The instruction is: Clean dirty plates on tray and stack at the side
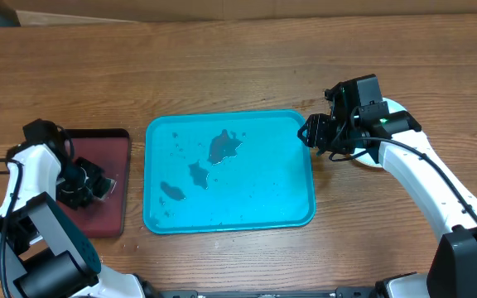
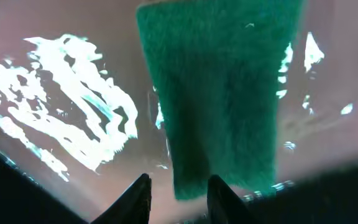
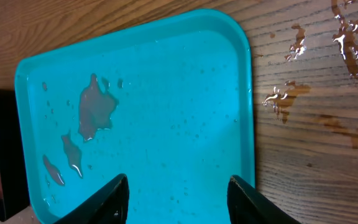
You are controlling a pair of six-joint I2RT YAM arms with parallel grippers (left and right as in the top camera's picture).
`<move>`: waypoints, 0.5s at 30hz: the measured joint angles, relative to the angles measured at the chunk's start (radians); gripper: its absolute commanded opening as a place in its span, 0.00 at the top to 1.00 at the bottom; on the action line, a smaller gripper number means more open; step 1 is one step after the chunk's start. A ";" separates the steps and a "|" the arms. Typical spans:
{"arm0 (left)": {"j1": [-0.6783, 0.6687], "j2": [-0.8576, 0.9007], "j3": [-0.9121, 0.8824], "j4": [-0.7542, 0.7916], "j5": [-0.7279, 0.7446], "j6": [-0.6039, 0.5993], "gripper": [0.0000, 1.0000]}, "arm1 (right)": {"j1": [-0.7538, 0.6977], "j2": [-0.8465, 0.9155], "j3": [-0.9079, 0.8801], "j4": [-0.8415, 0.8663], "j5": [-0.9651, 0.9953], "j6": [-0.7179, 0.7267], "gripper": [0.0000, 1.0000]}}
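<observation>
Turquoise tray [image 1: 288, 207], brownish puddles [image 1: 224, 145]; maroon tray [image 1: 110, 211]; green sponge [image 2: 219, 93]; wood-grain table [image 1: 222, 66].

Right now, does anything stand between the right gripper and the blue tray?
Nothing visible does. The right gripper hangs open at the right rim of the tray, with wet table beside it. The tray holds only puddles; a white plate is partly hidden under the right arm.
</observation>
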State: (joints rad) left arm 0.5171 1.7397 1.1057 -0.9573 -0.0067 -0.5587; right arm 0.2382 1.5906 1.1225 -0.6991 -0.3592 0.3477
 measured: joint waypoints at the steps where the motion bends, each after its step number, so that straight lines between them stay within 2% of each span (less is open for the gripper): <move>1: 0.000 0.000 0.026 -0.023 0.007 0.001 0.69 | 0.000 0.000 0.000 0.000 0.000 0.000 0.47; 7: 0.000 0.000 0.163 -0.074 0.020 0.019 0.67 | 0.000 0.000 0.000 0.001 0.000 0.000 0.48; 8: 0.000 0.000 0.174 -0.072 0.022 0.021 0.72 | 0.000 0.000 0.000 0.001 0.000 0.000 0.48; 9: 0.000 0.000 0.177 -0.063 0.022 0.022 0.85 | 0.000 0.000 0.000 0.002 0.000 0.000 0.47; 10: 0.000 0.000 0.177 -0.056 0.022 0.025 0.93 | 0.000 0.000 0.000 0.003 0.000 0.000 0.47; 11: 0.000 0.000 0.174 -0.048 0.022 0.035 0.96 | 0.000 0.000 0.000 0.003 0.000 0.000 0.47; 15: -0.007 0.000 0.114 0.035 0.022 0.038 0.96 | 0.000 0.000 0.000 0.006 0.000 0.000 0.48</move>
State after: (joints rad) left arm 0.5102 1.7401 1.2198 -0.9226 0.0154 -0.5205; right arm 0.2382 1.5906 1.1225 -0.6930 -0.3592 0.3481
